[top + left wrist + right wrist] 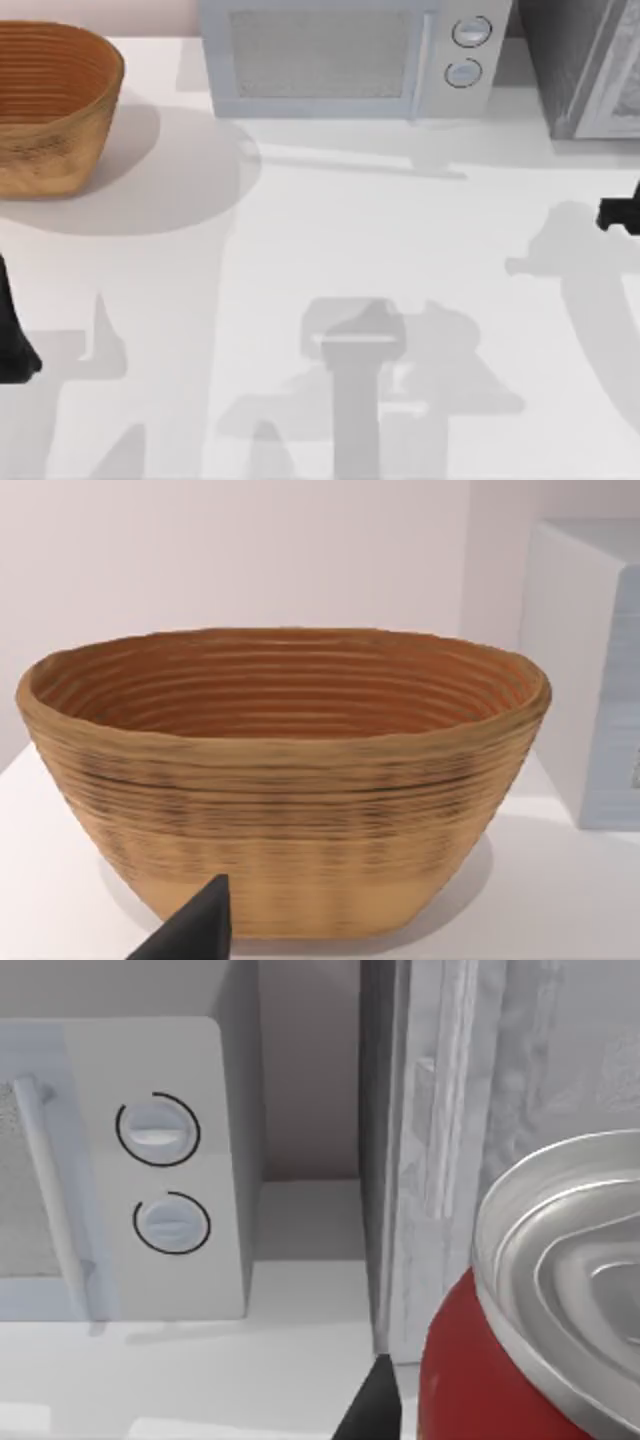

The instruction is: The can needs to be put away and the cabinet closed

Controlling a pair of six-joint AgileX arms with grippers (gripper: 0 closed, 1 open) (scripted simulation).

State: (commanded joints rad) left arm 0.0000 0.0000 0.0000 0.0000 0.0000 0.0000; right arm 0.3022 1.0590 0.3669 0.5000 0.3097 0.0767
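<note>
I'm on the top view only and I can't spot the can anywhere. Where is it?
Observer: In the right wrist view the can sits close under that camera, red body, silver top. That arm is at the table's right edge.
Operator: What's behind it?
Observer: The cabinet, its pale framed door, with the microwave beside it across a gap.
Operator: And the left arm?
Observer: The left arm is parked at the left edge, and its wrist view faces the woven basket side-on.

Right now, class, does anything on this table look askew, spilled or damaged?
Nothing stands out. The basket sits upright at the table's far left, the microwave stands square at the back, and the cabinet beside it looks intact. The can shows close in the right wrist view, undented.
</note>
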